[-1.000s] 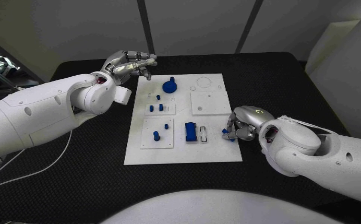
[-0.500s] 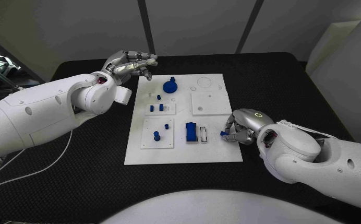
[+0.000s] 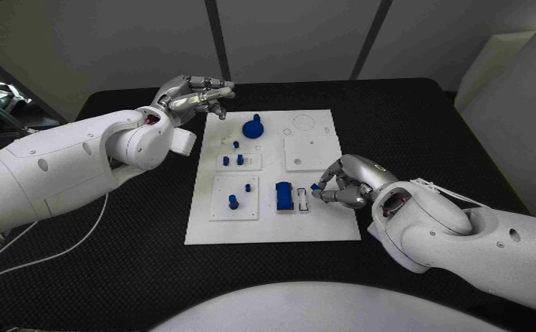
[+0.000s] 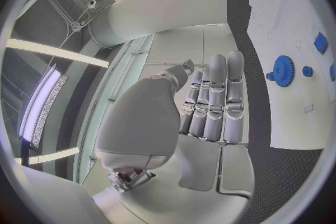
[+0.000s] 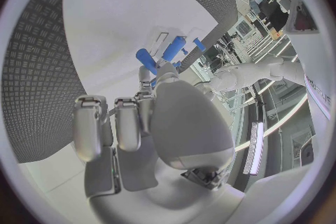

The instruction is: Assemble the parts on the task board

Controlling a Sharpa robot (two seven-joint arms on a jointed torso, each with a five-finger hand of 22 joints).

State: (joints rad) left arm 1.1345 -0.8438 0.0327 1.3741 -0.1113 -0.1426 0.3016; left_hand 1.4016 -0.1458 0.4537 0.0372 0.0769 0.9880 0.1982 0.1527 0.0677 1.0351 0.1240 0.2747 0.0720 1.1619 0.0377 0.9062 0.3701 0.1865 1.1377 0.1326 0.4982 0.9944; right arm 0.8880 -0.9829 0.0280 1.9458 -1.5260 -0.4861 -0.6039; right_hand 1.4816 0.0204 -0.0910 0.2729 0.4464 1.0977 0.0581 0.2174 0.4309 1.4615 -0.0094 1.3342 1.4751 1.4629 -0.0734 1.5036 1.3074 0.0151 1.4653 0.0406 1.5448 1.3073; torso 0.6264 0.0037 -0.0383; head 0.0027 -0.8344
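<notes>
The white task board (image 3: pixel 268 227) lies mid-table. On it are a blue gear (image 3: pixel 252 125), a blue block (image 3: pixel 283 195) and several small blue pegs (image 3: pixel 232 201). My right hand (image 3: pixel 352 181) hovers over the board's right edge, beside the block, and pinches a small blue peg (image 3: pixel 316 187) between thumb and finger. The right wrist view shows that peg (image 5: pixel 145 60) at the tips of the right hand (image 5: pixel 154 117), above the board (image 5: pixel 133 5). My left hand (image 3: pixel 192 98) hangs past the board's far left corner and holds nothing. Its fingers (image 4: pixel 217 95) lie straight, with the gear (image 4: pixel 283 70) beyond them.
The black table (image 3: pixel 111 270) surrounds the board. A raised white square plate (image 3: pixel 311 152) sits on the board's right half, just beyond my right hand. Bare table lies in front of the board and to both sides.
My right hand has moved left and slightly away from me, a little further in over the board, carrying the small blue peg. The left hand has stayed still.
</notes>
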